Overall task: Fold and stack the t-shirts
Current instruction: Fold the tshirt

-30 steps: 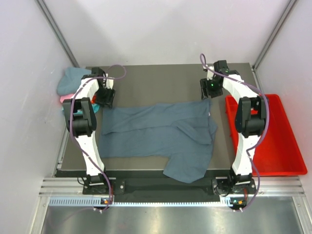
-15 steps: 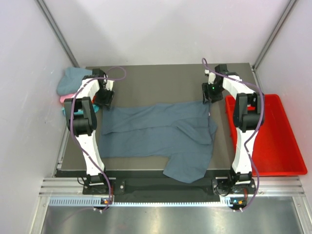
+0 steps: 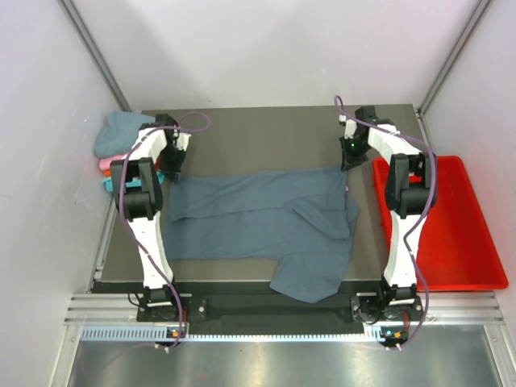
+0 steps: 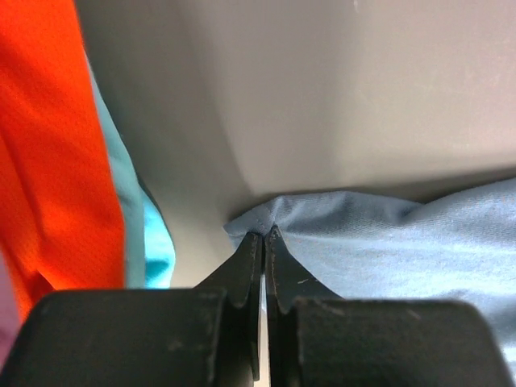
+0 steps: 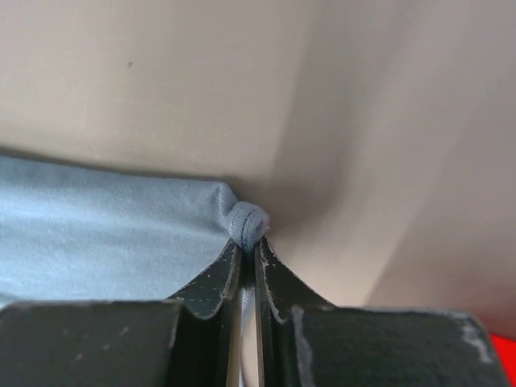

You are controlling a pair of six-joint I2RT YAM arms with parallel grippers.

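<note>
At the near edge of the table [image 3: 266, 129], toward 6 o'clock, you see one sleeve of the slate blue-grey t-shirt [image 3: 258, 222] hanging over the lip; the rest of it lies spread across the middle of the table, wrinkled on its 3 o'clock side; on the table at 3 o'clock sits the red tray [image 3: 463, 242]; farther back, your left tool [image 4: 264, 238] is pinched tight on the shirt's far corner at 10 o'clock, a small peak of cloth nipped between its tips; your right tool [image 5: 248, 242] is likewise squeezed closed on the far corner at 2 o'clock, a rolled bit of hem bunched at its tips; both corners lie low on the table; just beside the left tool, at 9 o'clock, the orange t-shirt [image 4: 48, 145] and the turquoise t-shirt [image 4: 149, 242] touch each other; the pink t-shirt [image 3: 109, 164] and the dusty teal t-shirt [image 3: 119, 133] lie farthest back at the table's left edge.
</note>
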